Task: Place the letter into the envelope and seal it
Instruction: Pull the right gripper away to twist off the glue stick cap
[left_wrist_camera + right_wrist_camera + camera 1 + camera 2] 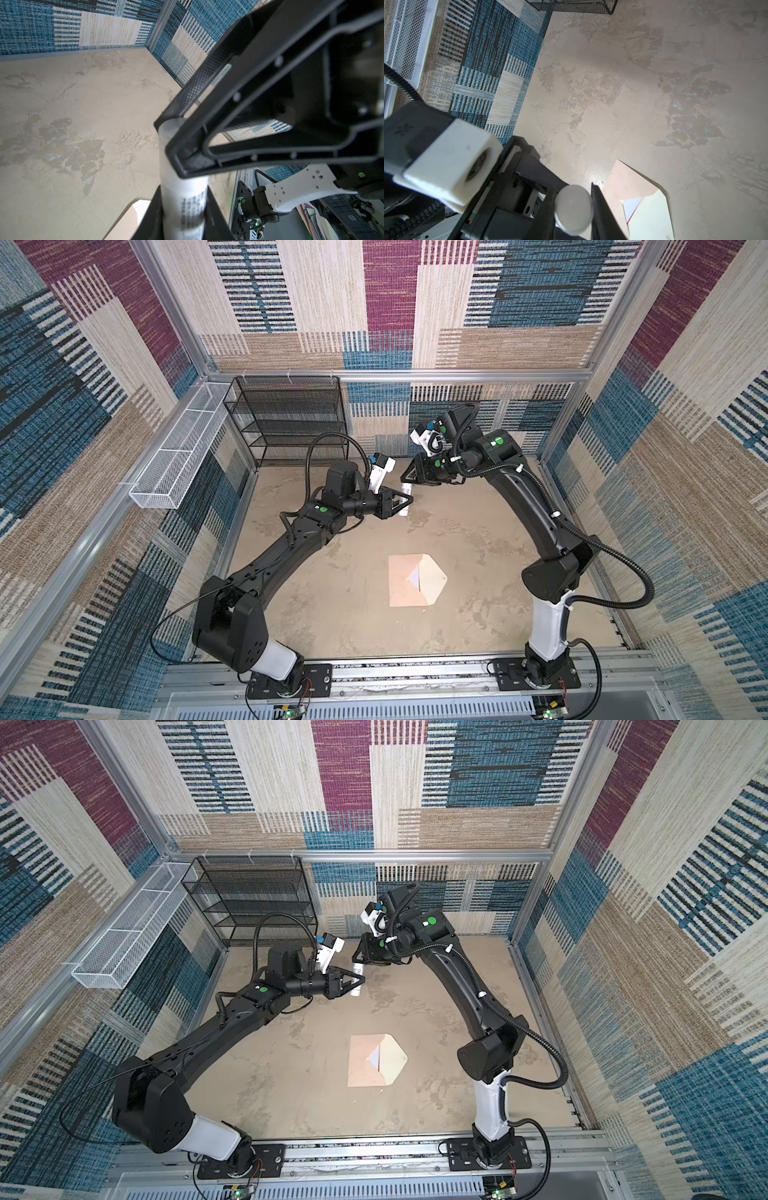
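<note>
The peach-tan envelope (pixel 402 589) (pixel 362 1069) (pixel 627 185) lies flat on the table, its cream flap (pixel 432 578) open to the right. A white sliver of the letter (pixel 413 578) (pixel 375 1057) (pixel 631 206) shows in its mouth, with a thin red edge. Both grippers hang above the far middle of the table, well away from the envelope. Between them is a small white tube (pixel 404 512) (pixel 356 992) (pixel 182 207). My left gripper (pixel 409 500) (pixel 361 981) (pixel 184 222) is shut on its printed body. My right gripper (pixel 405 480) (pixel 355 960) (pixel 573 209) is shut on its round end (pixel 573 208).
A black mesh shelf (pixel 291 418) stands against the back wall at the left. A white wire basket (pixel 178 448) hangs on the left wall. Patterned walls enclose the mottled beige table (pixel 332 614) on three sides.
</note>
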Available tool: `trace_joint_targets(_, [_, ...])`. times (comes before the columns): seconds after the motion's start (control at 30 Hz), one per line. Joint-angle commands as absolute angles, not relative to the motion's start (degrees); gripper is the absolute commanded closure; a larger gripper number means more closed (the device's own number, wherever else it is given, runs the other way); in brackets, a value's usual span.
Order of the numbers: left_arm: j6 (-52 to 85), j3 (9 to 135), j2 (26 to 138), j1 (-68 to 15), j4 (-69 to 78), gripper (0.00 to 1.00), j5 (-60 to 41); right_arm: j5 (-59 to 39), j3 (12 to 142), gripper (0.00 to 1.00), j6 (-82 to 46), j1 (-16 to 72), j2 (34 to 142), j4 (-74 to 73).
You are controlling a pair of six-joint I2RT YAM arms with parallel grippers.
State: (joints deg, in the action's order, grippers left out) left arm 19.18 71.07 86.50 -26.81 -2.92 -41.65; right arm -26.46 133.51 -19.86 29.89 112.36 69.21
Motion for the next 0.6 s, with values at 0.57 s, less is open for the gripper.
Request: trace_joint_targets(0.57, [14.5, 72.2, 88.3, -27.1, -12.5, 1.00, -44.8, -24.9, 135.7, 0.86, -20.7, 28.0, 112.3, 61.3])
